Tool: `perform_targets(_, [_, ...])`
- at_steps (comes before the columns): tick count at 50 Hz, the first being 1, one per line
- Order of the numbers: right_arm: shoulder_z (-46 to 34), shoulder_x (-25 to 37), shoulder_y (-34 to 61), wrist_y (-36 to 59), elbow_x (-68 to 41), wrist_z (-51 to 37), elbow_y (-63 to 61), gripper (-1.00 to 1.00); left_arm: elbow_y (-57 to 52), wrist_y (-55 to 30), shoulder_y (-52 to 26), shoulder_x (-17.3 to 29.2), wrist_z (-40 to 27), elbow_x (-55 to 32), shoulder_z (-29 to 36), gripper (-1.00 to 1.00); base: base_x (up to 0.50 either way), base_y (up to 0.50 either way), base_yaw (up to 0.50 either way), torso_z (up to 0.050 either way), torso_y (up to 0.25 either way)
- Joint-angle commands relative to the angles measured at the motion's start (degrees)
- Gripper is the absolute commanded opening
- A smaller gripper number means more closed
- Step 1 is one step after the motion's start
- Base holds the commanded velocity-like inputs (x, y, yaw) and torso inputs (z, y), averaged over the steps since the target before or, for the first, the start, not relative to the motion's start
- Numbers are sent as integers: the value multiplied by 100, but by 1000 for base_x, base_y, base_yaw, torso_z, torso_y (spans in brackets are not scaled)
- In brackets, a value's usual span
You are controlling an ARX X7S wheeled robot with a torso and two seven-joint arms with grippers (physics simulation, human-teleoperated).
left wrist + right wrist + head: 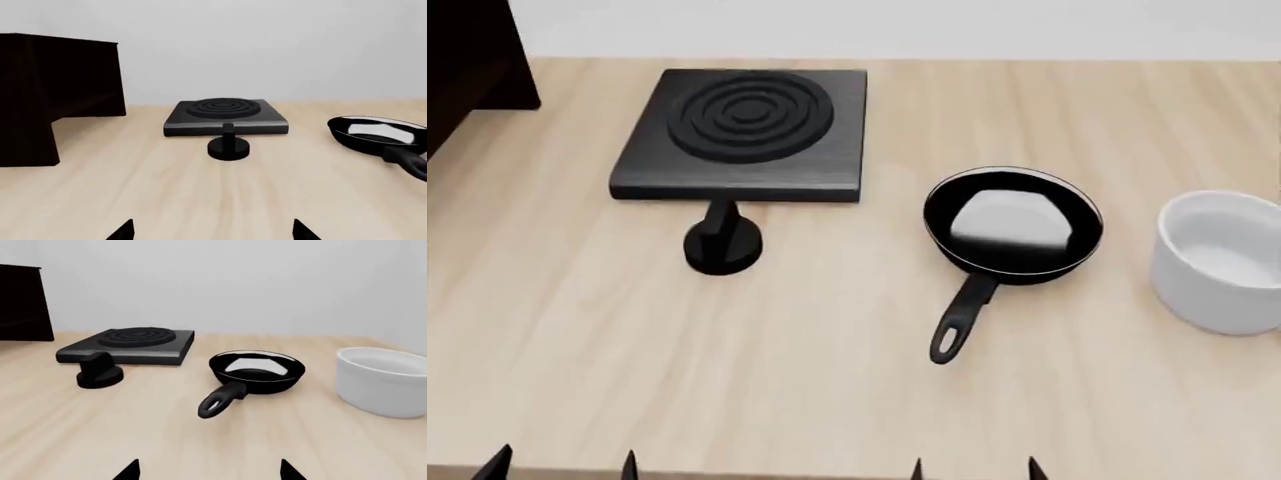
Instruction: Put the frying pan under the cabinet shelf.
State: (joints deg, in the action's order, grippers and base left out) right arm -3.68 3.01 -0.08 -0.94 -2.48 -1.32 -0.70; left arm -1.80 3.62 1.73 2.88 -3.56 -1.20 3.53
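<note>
Nearest the camera in the head view, 4 dark fingertips poke up along the near edge of the pale wooden desk (827, 400): 2 at the near left belong to the left claw (561, 465) and 2 right of centre to the right claw (976, 468). Each pair stands apart with bare desk between the tips, so both claws are spread and hold nothing. The frying pan (1013, 232) sits flat on the desk right of centre, beyond the right claw and untouched. Its long axis runs from the bowl at the far end down to the handle, which points toward the near edge and slightly left, ending in a holed tip almost straight ahead of the right claw. In the right wrist view that handle end faces the camera with only open desk between. From the left claw the pan lies well off to the right, past a small black knob (722, 243) and the square hob plate (745, 133), so the right arm is clearly the nearer one for the pick. A white bowl (1221, 260) stands just right of the pan, apart from it. The cabinet shelf (50, 95) is at the far left, only a dark corner of it showing in the head view. I judge the carry must therefore run leftward across the desk, past the hob, to the open space beneath the cabinet's overhanging top.
</note>
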Motion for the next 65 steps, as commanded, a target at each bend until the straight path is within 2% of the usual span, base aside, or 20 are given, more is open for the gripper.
perform_targets(1, [-159,116,-27,-19,-100,-72,-79,100,-72,170,79,125,-89,-121,126,100,0,0,0,50,0])
perform_targets(16, [-337,245,-43,-39,-124,-160,-145,100,-54,224,83,245,-206,-114,291,100,0,0,0,50,0])
perform_targets(46, [-453,423,-43,-55,-386,-331,-194,100,-41,224,71,431,-505,-38,553,100,43,493,0,50,0])
perform_targets(53, [-466,502,-97,-301,-309,-404,-261,100,-50,213,64,465,-553,-27,606,100,44,-10,0,50,0])
perform_targets(54, [-486,509,-59,-85,-267,-450,-286,100,-46,217,63,469,-558,-29,612,100,500,-55,0,50,0])
perform_targets(65, [-574,541,-4,-77,-292,-470,-204,100,19,245,12,505,-643,5,688,100,500,-45,0,50,0])
